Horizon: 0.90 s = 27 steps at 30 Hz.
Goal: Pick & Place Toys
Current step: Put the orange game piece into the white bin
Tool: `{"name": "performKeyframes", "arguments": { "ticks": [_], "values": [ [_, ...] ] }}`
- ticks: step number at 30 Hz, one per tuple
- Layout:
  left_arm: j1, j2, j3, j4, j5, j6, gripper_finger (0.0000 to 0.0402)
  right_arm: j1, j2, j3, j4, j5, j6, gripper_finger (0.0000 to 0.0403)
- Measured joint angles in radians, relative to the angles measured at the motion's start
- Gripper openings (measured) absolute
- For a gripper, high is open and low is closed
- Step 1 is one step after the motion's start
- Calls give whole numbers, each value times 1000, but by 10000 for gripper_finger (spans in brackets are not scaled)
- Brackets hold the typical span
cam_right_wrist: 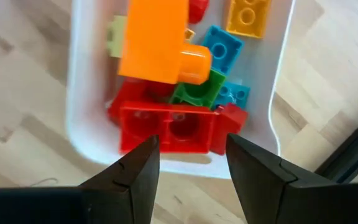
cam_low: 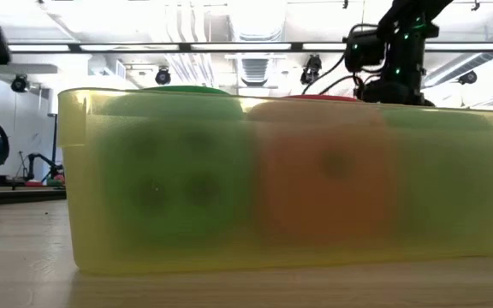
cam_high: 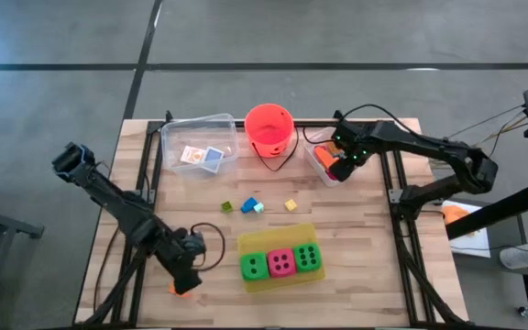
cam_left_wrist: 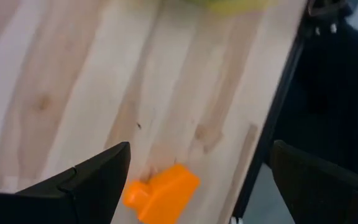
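Left hand (cam_high: 185, 278), low at the near left corner of the table (cam_high: 365, 247), fingers spread wide apart and holding nothing; an orange brick (cam_left_wrist: 160, 193) lies on the wood between the fingers (cam_left_wrist: 98, 177), close to the table edge. Right hand (cam_high: 342, 165) over the white bin (cam_right_wrist: 272, 81) at the far right of the table, fingers apart and empty, poised just above a red brick (cam_right_wrist: 166, 127). The bin also holds a large orange brick (cam_right_wrist: 157, 40), blue bricks (cam_right_wrist: 224, 48), a green brick (cam_right_wrist: 194, 92) and a yellow brick (cam_right_wrist: 248, 15), heaped together. Yellow tray (cam_high: 278, 280), near centre: green die (cam_high: 254, 267), pink die (cam_high: 281, 263) and second green die (cam_high: 307, 257) side by side in a row. Between tray and far edge, loose on the wood: an olive piece (cam_high: 227, 207), blue pieces (cam_high: 250, 205) and a yellow piece (cam_high: 291, 205). Far edge: clear box (cam_high: 174, 137) holding two cards (cam_high: 200, 157), beside it the red bucket (cam_high: 269, 128).
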Motion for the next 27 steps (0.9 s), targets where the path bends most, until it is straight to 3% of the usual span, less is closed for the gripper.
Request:
{"name": "performKeyframes", "arguments": {
  "ticks": [8, 12, 20, 27],
  "values": [
    [-103, 94, 1, -4, 8, -18, 371, 103, -81, -1, 7, -4, 29, 180],
    [-125, 167, 1, -34, 64, -8, 371, 174, -111, -4, 33, 4, 92, 180],
    [-135, 317, 5, -58, 166, 168, 371, 319, -123, -17, 162, 5, 128, 180],
    [-138, 404, 47, -59, 146, 334, 371, 377, -112, -20, 203, 6, 132, 180]
  ]
}}
